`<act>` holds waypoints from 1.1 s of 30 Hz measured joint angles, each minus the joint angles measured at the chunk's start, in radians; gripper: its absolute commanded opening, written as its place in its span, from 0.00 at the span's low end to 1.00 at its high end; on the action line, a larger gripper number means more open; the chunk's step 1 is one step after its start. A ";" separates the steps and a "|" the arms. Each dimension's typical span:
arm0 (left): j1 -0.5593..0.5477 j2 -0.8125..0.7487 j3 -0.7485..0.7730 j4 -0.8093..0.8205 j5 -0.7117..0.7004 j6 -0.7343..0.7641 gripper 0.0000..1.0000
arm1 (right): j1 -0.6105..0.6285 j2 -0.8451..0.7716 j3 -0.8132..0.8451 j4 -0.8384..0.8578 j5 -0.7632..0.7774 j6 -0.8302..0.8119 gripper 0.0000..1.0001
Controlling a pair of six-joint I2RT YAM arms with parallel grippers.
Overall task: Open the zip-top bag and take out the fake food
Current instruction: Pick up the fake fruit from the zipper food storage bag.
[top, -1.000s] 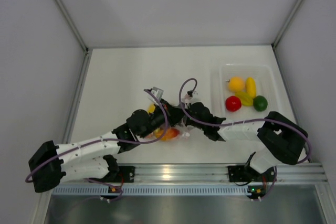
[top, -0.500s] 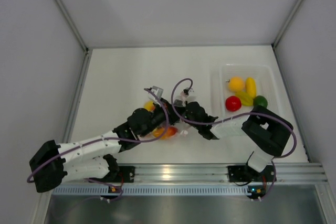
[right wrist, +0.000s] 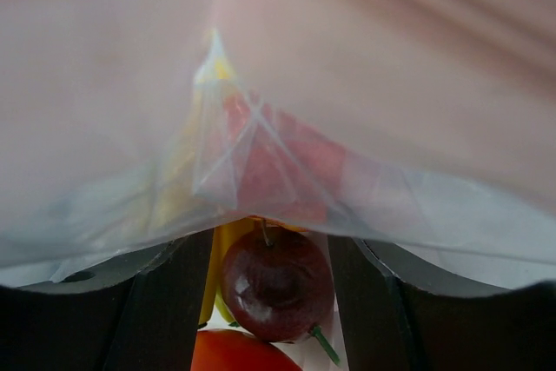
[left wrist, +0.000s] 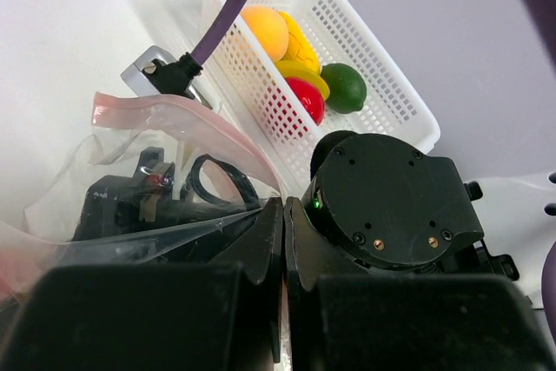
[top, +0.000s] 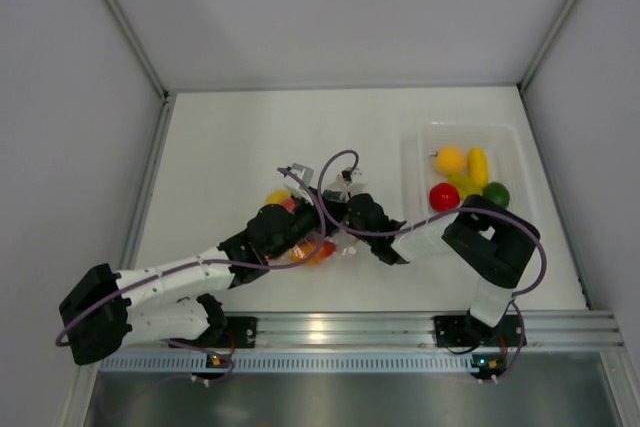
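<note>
The zip-top bag (top: 322, 243) lies at the table's middle, and its pink zip strip (left wrist: 170, 115) arches open in the left wrist view. My left gripper (left wrist: 283, 202) is shut on the bag's film at the mouth (top: 303, 215). My right gripper (top: 338, 223) reaches into the mouth from the right. Its fingers (right wrist: 148, 301) stand apart under the film. Between them sits a dark red apple (right wrist: 276, 282) of the fake food, with a yellow banana (right wrist: 222, 254) at its left and a red-orange piece (right wrist: 243, 355) below. Whether the fingers touch the apple I cannot tell.
A white basket (top: 415, 147) stands at the right and holds an orange (top: 449, 159), yellow pieces (top: 478, 165), a red fruit (top: 443, 196) and a green lime (top: 496, 193). The left wrist view shows the basket wall (left wrist: 248, 76) just beyond the bag.
The right arm has swung left, pushing its gripper further into the bag, and its jaws have spread wider. The left gripper keeps its grip and has shifted slightly.
</note>
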 measured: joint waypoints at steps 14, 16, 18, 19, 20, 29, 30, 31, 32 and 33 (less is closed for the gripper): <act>0.017 0.008 0.000 -0.007 -0.024 0.041 0.00 | 0.000 0.067 0.058 0.050 -0.097 0.037 0.50; 0.017 0.008 0.000 -0.008 -0.027 0.046 0.00 | 0.000 0.064 0.059 0.034 -0.101 0.034 0.49; 0.017 0.008 0.000 -0.013 -0.030 0.047 0.00 | 0.001 0.057 0.060 -0.005 -0.117 0.021 0.49; 0.017 0.008 -0.002 -0.014 -0.030 0.049 0.00 | 0.002 0.050 0.060 -0.031 -0.127 0.012 0.49; 0.017 0.008 -0.005 -0.013 -0.030 0.049 0.00 | 0.002 0.042 0.062 -0.064 -0.138 0.001 0.49; 0.005 -0.008 -0.041 -0.003 -0.037 0.047 0.00 | 0.019 0.019 0.064 -0.183 -0.256 -0.082 0.54; 0.005 -0.010 -0.044 -0.003 -0.037 0.048 0.00 | 0.021 0.019 0.064 -0.185 -0.262 -0.088 0.54; 0.005 -0.012 -0.045 -0.003 -0.037 0.048 0.00 | 0.024 0.019 0.065 -0.187 -0.264 -0.092 0.54; 0.004 -0.012 -0.046 -0.003 -0.037 0.048 0.00 | 0.026 0.019 0.065 -0.187 -0.265 -0.097 0.54; 0.004 -0.012 -0.046 -0.004 -0.037 0.048 0.00 | 0.027 0.019 0.066 -0.187 -0.266 -0.098 0.54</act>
